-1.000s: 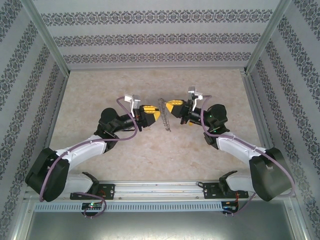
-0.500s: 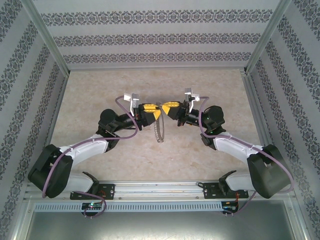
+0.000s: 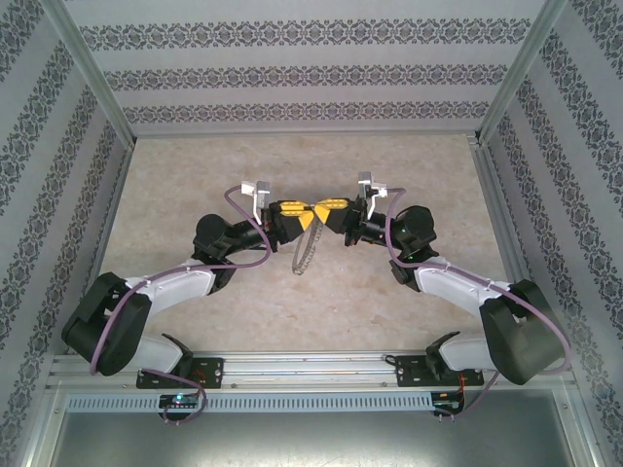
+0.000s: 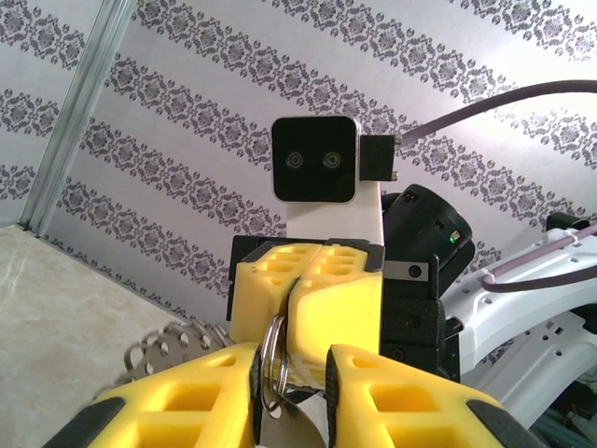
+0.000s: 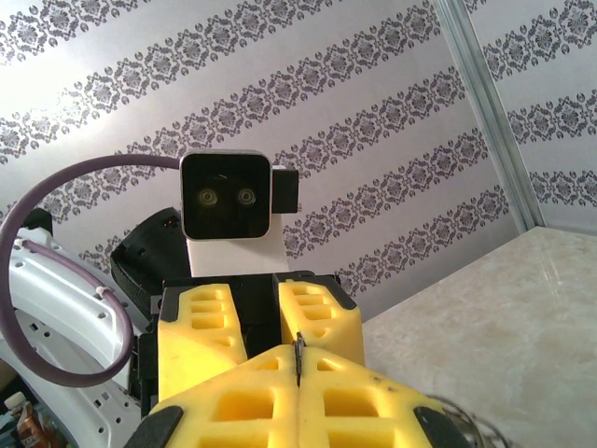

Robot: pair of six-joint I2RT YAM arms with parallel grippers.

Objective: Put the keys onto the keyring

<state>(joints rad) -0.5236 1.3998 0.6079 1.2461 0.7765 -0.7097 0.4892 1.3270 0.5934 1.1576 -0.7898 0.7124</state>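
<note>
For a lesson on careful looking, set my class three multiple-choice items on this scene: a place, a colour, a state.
1. The keyring hangs: A where left gripper meets right gripper; B by the far wall; C on an arm base.
2. The gripper fingers are: A blue; B yellow; C red.
3. The right gripper is: A wide open; B half open; C shut.
A: the top view shows it dangling there. B: both wrist views show yellow. C: its fingers touch, pinching a thin edge.

Overhead view looks down toward 12 o'clock from behind the bases; left wrist closely faces the right gripper, right wrist the left gripper.
</note>
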